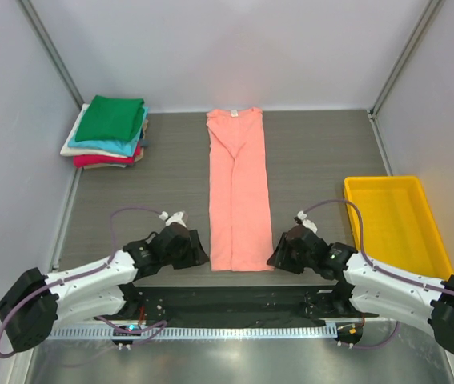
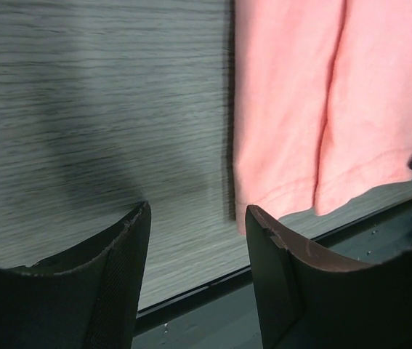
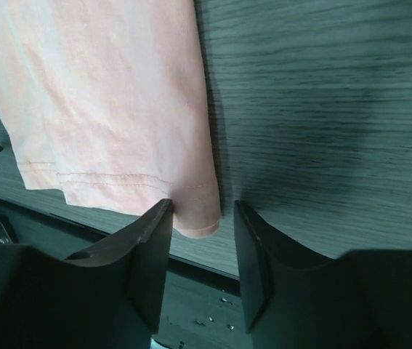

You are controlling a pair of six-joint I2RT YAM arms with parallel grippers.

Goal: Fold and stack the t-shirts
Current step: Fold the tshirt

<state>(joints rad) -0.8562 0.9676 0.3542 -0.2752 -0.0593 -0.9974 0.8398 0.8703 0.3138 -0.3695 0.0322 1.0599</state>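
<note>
Grey wood-grain table (image 1: 315,160) between pale walls (image 1: 235,48), with a salmon-pink t-shirt (image 1: 239,192) folded into a long strip.
The left gripper (image 2: 197,240) holds its fingers apart and empty, one hem corner just ahead of one fingertip. The right gripper (image 3: 200,218), half open, has the other hem corner between its fingers, not pinched. From above, the fingertips are hidden.

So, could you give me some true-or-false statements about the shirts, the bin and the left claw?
The pink shirt lies as a long narrow strip on the table. True.
A green shirt tops the folded stack. True.
The folded stack sits inside the yellow bin. False: it sits at the table's far left; the bin is on the right.
The left gripper is clamping the pink shirt. False: its jaws are open beside the shirt's near corner.
</note>
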